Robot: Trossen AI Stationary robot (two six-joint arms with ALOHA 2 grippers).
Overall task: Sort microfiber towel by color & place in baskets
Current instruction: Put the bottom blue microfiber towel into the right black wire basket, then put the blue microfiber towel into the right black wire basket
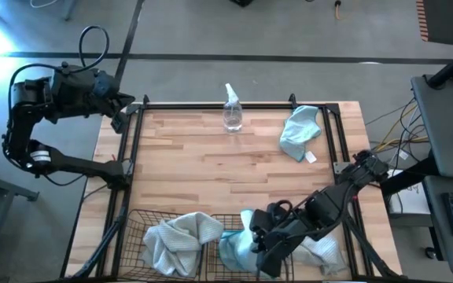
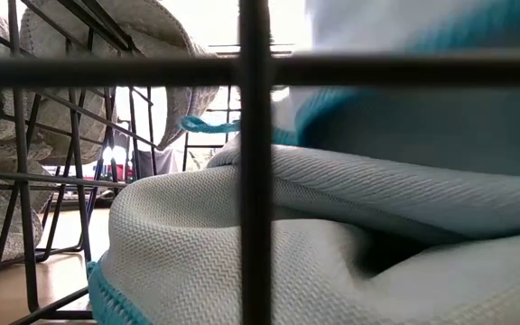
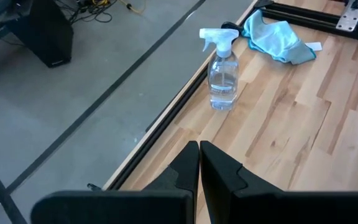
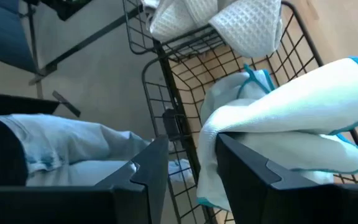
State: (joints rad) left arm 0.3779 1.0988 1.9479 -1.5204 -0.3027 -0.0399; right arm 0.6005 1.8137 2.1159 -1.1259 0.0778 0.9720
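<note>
The sorting looked well under way but not finished. At the table's [image 1: 211, 169] near edge two black wire baskets sat side by side: the left basket [image 1: 132, 224] held a heap of pale grey-white towel [image 1: 181, 240], and the right basket [image 4: 185, 68] held a light blue towel [image 1: 234, 250].

The right hand [image 4: 191, 168] hovered over that right basket with its fingers spread, and a fold of blue-edged towel [image 4: 278, 118] lay between and over them; it seemed to be letting the cloth go rather than gripping it, though whether the cloth was fully free could not be told.

One light blue towel [image 1: 299, 132] lay crumpled at the table's far right, well apart from the baskets and near a clear spray bottle [image 1: 232, 112] (which is no part of the sorting). That towel and a grey-white one on the table just right of the right basket appeared to be what was left to do.

The left hand [image 3: 199, 171] waited at the far left corner, fingers pressed together, holding nothing.
</note>
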